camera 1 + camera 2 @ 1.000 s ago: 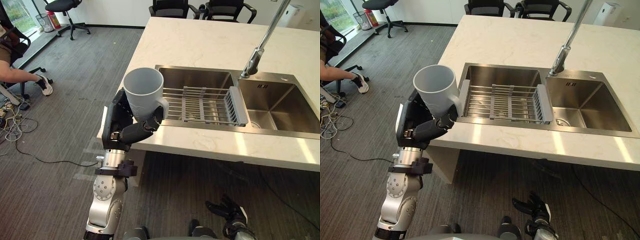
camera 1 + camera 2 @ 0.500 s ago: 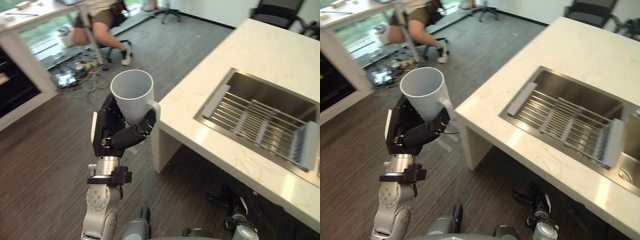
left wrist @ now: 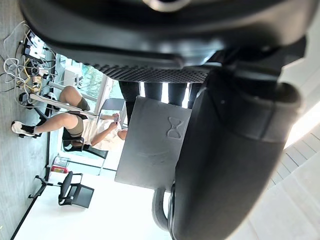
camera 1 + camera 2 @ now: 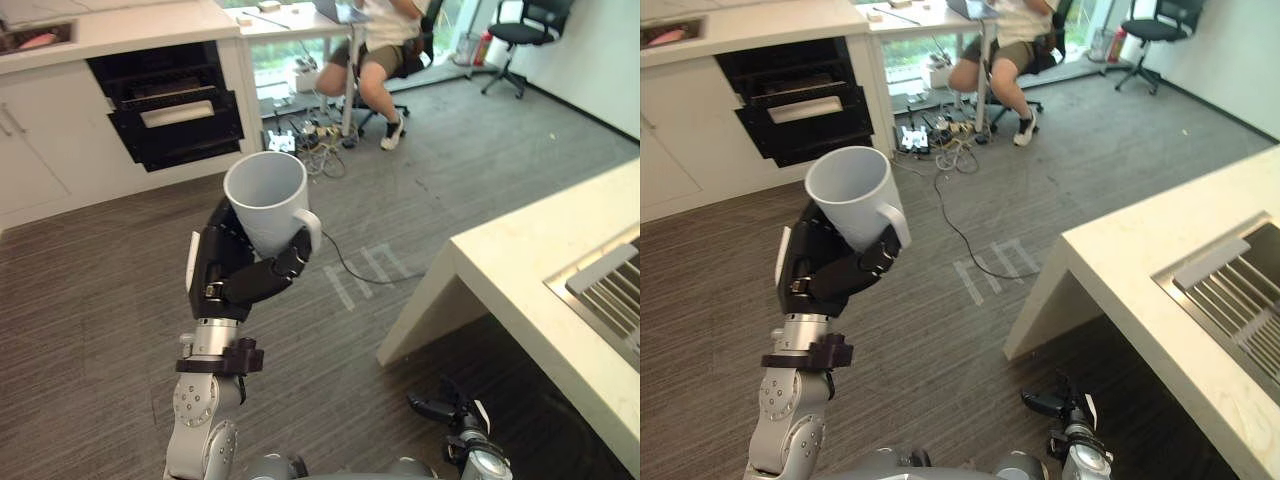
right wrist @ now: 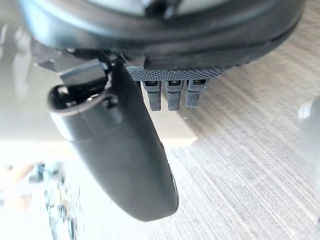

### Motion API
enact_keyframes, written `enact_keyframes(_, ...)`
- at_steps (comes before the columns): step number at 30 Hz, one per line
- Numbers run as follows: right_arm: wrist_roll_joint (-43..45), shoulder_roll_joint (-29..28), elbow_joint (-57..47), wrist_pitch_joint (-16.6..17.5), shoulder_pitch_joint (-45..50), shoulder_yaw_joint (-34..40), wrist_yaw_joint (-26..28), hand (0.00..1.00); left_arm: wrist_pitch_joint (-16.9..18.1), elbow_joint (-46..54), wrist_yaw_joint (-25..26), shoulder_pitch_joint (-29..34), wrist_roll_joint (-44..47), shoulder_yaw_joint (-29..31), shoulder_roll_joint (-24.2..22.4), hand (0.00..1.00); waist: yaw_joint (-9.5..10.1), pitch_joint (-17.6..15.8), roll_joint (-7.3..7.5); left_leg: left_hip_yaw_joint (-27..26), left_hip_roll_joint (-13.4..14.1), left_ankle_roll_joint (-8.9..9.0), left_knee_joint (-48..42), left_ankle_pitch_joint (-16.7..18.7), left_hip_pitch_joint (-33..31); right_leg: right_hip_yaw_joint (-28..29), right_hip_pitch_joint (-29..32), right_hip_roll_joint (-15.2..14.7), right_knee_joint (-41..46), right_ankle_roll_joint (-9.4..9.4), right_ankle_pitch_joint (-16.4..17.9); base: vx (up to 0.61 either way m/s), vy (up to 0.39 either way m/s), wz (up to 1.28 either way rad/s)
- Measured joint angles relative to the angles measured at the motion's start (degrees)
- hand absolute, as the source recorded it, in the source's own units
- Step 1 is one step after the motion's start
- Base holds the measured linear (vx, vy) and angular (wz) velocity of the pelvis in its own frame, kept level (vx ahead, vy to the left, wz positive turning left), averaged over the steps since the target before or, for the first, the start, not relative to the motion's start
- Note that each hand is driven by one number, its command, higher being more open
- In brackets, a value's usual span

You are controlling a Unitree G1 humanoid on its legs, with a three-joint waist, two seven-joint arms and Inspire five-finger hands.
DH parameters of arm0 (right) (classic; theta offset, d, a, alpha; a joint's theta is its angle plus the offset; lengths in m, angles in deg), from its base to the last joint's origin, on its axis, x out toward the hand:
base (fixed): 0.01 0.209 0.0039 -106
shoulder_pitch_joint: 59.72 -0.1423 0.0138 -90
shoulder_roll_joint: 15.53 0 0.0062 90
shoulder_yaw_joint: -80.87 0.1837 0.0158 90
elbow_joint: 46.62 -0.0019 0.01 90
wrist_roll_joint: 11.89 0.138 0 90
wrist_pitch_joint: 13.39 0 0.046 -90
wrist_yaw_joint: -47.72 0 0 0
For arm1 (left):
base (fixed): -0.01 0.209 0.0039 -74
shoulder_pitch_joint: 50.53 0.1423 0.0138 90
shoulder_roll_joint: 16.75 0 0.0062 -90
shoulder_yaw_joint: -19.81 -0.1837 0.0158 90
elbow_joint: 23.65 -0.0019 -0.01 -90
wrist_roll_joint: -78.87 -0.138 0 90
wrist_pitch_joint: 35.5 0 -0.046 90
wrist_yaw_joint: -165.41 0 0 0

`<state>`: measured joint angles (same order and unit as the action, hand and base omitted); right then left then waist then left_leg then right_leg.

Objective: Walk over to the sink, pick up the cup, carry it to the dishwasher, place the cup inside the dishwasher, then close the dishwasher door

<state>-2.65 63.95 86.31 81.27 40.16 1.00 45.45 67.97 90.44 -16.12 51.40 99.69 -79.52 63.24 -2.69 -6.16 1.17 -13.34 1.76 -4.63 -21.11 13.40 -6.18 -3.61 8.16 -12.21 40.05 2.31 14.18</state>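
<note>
A white cup (image 4: 265,200) stands upright in my left hand (image 4: 235,277), whose fingers and thumb curl round its lower part and handle; I hold it at chest height over the floor. In the left wrist view the cup (image 3: 155,145) shows past the thumb (image 3: 235,150). The dishwasher (image 4: 170,110) is a dark opening with racks in the white cabinets at the far left. My right hand (image 4: 450,410) hangs low near the floor, fingers relaxed and holding nothing. The sink's rack (image 4: 612,290) peeks in at the right edge.
The white counter (image 4: 530,270) juts in from the right, its corner near my right side. A person (image 4: 385,40) sits at a desk at the back, with cables (image 4: 310,135) on the floor there. An office chair (image 4: 520,30) stands at the far right. Grey floor (image 4: 100,260) lies between me and the cabinets.
The camera has swung left: the counter and sink slid off to the right, and the cabinets with the dishwasher came into view. The cup stays in my left hand.
</note>
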Motion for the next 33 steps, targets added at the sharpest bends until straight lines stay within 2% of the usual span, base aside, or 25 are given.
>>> enact_keyframes(3,-0.4,-1.37,-5.86,-0.01,2.79,-0.91,-0.09,0.9,0.01,0.07,-0.53,-0.01,0.08,-1.15,0.37,0.3,0.13,0.14,0.29,3.45,-0.26,0.29,-0.02,0.23,0.22,8.55,5.01,4.9,-4.59,0.98,1.64,0.08,-0.088,0.67)
enact_keyframes(4,-0.4,-1.45,-6.81,-0.02,3.16,-1.3,-0.07,0.9,0.01,0.08,-0.53,-0.04,0.11,-1.18,0.35,0.3,0.12,0.25,0.44,4.09,-0.35,0.64,-0.3,0.48,0.23,9.58,5.3,5.42,-6.13,0.98,1.62,0.11,-0.132,0.66)
enact_keyframes(5,-0.46,-1.47,-8.95,-0.03,4.15,-2.12,-0.04,0.9,0.01,0.17,-0.61,-0.1,0.3,-1.21,0.31,0.3,0.21,0.33,0.57,5.41,-0.63,1.98,-1.67,1.22,0.09,9.78,5.17,5.53,-10.32,1.17,1.15,0.15,-0.17,0.53)
enact_keyframes(6,-0.65,-1.54,-11.35,-0.04,5.31,-3.07,-0.09,0.9,0.02,0.64,-0.63,-0.08,0.51,-1.0,0.31,0.3,0.69,0.91,1.73,5.91,-1.44,2.96,-4.19,3.08,-0.28,9.31,4.66,4.58,-14.18,1.28,-2.29,0.17,-0.205,0.55)
enact_keyframes(7,-0.91,-1.3,-12.4,-0.04,5.69,-3.39,-0.05,0.9,0.04,0.57,-0.65,-0.18,0.51,-0.92,-0.08,0.3,0.68,1.02,1.58,6.77,-1.29,3.02,-5.98,4.1,-0.59,8.88,4.39,4.32,-13.54,5.03,-2.97,0.24,-0.241,0.46)
enact_keyframes(8,-1.85,-0.89,-13.71,-0.06,6.14,-3.53,-0.08,0.9,-0.14,0.47,-0.64,0.3,0.49,-1.06,-1.05,0.3,0.88,1.85,0.01,7.91,0.56,4.44,-8.0,5.6,-0.99,6.85,3.35,5.68,-13.37,4.06,-2.03,0.27,-0.227,0.41)
enact_keyframes(10,-2.72,-0.75,-17.38,-0.02,6.44,-3.67,-0.01,0.9,-0.02,1.12,-1.09,0.05,0.48,-1.14,-2.67,0.3,1.54,2.73,-1.23,7.54,3.03,5.27,-7.34,5.76,-0.62,4.65,1.94,7.16,-14.36,3.15,-1.57,0.27,-0.203,0.34)
enact_keyframes(16,-5.11,0.08,-18.63,0.31,6.11,-3.65,0.05,0.9,0.0,1.06,-1.07,0.84,0.44,0.38,-2.57,0.3,3.0,3.7,-0.7,7.87,3.39,6.06,-2.64,5.23,2.24,3.37,-1.66,7.64,-19.02,2.68,-1.63,0.13,-0.057,0.09)
enact_keyframes(19,-7.11,-0.29,-14.76,0.39,6.43,-4.67,0.34,0.9,0.25,-0.49,-0.92,2.12,0.44,2.08,-1.79,0.3,3.43,5.04,0.76,7.91,2.91,6.34,0.02,4.27,3.33,3.24,-3.31,7.5,-22.14,2.43,-2.29,0.11,0.012,0.05)
enact_keyframes(20,-9.37,2.0,-4.46,0.62,5.25,-8.06,0.84,0.9,-0.75,-8.46,-0.32,4.95,-0.07,6.62,0.06,0.3,1.91,4.01,0.98,8.77,2.14,5.65,8.84,-0.36,6.9,6.7,-0.33,11.27,-33.98,0.42,-16.3,0.0,0.0,0.0)
enact_keyframes(27,-9.33,2.06,-5.02,0.62,4.88,-7.78,0.68,0.9,-0.75,-8.42,0.1,4.79,-0.04,6.42,-0.69,0.3,1.59,3.63,0.31,6.78,2.47,5.61,9.25,-0.31,7.81,8.02,-1.19,11.76,-36.54,0.55,-17.66,0.0,0.005,-0.13)
enact_keyframes(29,-9.06,2.05,-5.24,0.62,4.81,-7.73,0.05,0.9,-0.75,-8.43,0.28,3.9,-0.03,4.44,-0.93,0.3,0.35,3.58,0.0,6.85,2.59,5.64,9.61,-0.34,8.12,7.68,-2.47,11.7,-38.75,0.58,-18.59,0.01,0.008,0.03)
enact_keyframes(33,-8.74,2.04,-5.82,0.61,4.42,-7.04,-0.78,0.9,-0.89,-8.54,0.6,2.02,0.02,1.47,-2.59,0.3,-0.01,3.55,-0.37,6.85,2.93,5.98,9.96,-0.55,8.65,6.82,-4.24,11.7,-41.41,0.42,-19.49,0.05,0.003,0.1)
